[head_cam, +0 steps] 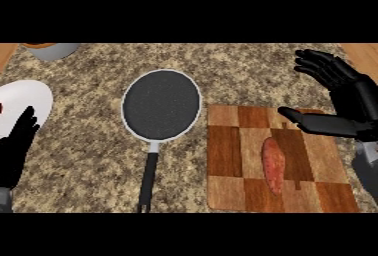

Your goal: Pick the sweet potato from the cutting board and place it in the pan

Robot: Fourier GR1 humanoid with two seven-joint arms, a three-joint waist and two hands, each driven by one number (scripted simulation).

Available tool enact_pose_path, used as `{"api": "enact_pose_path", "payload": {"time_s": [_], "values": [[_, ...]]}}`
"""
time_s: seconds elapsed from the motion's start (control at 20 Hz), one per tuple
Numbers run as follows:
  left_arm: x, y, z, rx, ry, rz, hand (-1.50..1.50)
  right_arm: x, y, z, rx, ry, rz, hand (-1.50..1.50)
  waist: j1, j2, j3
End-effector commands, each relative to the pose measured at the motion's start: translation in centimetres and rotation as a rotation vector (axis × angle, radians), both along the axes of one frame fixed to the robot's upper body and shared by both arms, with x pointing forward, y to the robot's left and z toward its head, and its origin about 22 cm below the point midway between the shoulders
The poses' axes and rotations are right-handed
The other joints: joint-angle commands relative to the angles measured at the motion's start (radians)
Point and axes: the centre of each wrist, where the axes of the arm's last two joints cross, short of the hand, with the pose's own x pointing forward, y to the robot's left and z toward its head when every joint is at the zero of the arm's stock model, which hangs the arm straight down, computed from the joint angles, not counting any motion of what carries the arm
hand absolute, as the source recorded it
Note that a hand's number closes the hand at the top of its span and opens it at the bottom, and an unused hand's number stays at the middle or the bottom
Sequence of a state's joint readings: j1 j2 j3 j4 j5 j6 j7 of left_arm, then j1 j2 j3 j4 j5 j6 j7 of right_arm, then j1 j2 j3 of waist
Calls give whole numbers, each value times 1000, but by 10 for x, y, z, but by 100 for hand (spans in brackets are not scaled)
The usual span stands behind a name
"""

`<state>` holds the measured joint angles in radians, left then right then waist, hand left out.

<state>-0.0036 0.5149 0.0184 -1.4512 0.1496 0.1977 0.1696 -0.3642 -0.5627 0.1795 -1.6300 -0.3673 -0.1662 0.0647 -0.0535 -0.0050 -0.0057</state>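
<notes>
- Found the sweet potato [273, 165] flat on the cutting board [225, 150], just left of the right hand [347, 100] and nearer the robot, apart from its thumb.
- Saw its long axis running far-to-near, tapered end toward the robot.
- Noted that hand released, fingers spread.
- Judged it much nearer than the left hand [18, 145], resting open.
- Spotted the pan [161, 104] further left.

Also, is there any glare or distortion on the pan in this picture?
Head view: no glare on the pan, its dark inside evenly lit; the same view makes it look taller than wide; the sweet potato on the cutting board shows clearly.
</notes>
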Motion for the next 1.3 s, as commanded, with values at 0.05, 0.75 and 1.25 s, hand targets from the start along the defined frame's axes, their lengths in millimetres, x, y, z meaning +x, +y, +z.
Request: {"api": "enact_pose_path", "payload": {"time_s": [0.05,0.75,1.25], "values": [[-6,11,-15,18,104,62,0,-22,-14,-59,345,27,-354,150,-15,7,10],[14,-2,-13,18,111,-5,0,-95,-62,24,-307,38,-155,-150,40,0,2],[20,-12,-25,36,103,-12,0,-88,-30,62,-884,350,-29,-150,80,11,2]]}}
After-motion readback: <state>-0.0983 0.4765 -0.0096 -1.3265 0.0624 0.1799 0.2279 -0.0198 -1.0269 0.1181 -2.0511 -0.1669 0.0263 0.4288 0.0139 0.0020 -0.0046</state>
